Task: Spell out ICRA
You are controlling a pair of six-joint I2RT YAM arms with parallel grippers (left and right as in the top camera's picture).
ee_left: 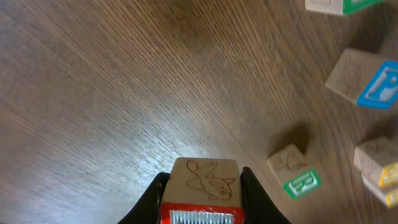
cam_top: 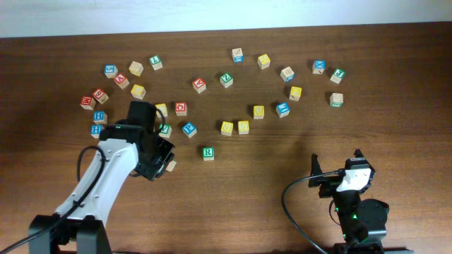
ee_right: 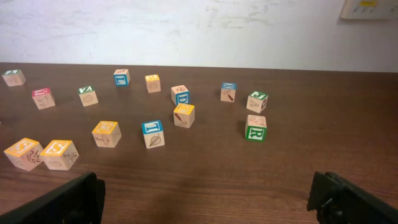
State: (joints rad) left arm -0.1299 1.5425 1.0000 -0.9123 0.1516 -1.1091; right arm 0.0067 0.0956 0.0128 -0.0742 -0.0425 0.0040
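Wood block (ee_left: 205,180) w/ a red-edged face sits clamped in the left gripper (ee_left: 204,186); the fingers (ee_left: 157,190) press its two opposite sides, so the claw is closed on it. It's a cube, so we see no long axis. In the left wrist view its plain face, engraved w/ an animal outline, is turned up to the cam, and the red-bordered face points back toward the claw body. We can't read the letter on it. In the overhead view it's at the left-front of the table (cam_top: 268,183), in front of the main scatter of blocks. It's held up off the wood, not resting on it.

Green R block (cam_top: 207,153) lies near it on its right, apart and not touching; its letter face is up in the overhead view. A blue-letter block (cam_top: 189,130) sits beyond, then two yellow blocks (cam_top: 227,128) side by side. The rest of the letter blocks spread in a loose band across the far half of the table.

Right gripper (ee_right: 205,193) is at the front right, well apart from every block; its fingers (ee_right: 68,202) stand wide apart w/ nothing between them.
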